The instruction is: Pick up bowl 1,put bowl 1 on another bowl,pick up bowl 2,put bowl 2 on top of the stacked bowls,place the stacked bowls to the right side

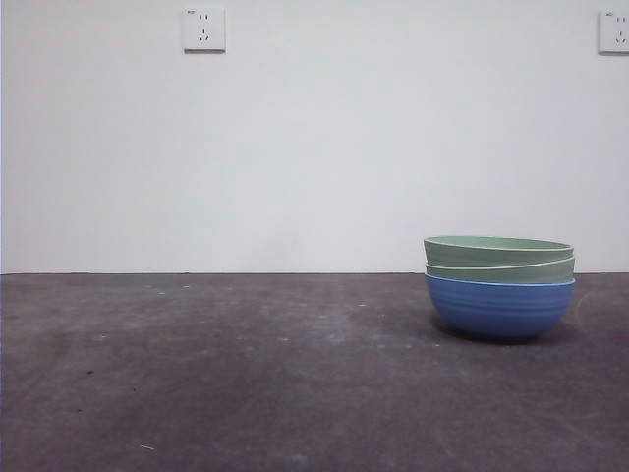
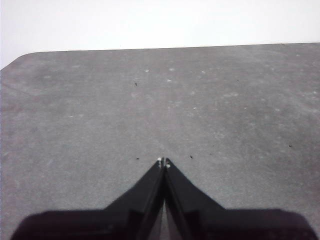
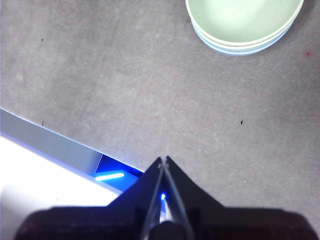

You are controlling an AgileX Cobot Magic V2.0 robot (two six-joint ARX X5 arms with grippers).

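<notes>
Behind the desk we see a bare white wall with two power sockets, one near each upper corner of the front view. On the dark, scuffed desk stand the stacked bowls: the blue bowl sits at the bottom, and two pale green bowls are nested inside it, their rims showing one above the other. The stack rests on the right side of the front view, upright and level, touching nothing else.

We find the left pincer closed to a point with nothing between its jaws, hanging over bare desk, with no bowl in its view. The right pincer is likewise closed and empty, hanging near the desk's edge; in its view the stack lies well apart from the jaws, seen from above as a green hollow with a pale blue rim peeking out beneath.

We judge that both stacking steps are done, and the stack seems already set on the right side, so the task looks finished or very nearly so. If any move remains, it would call only for the arms to keep clear of the stack; should the stack need shifting further right, the right pincer would have to open and take the rims together.
</notes>
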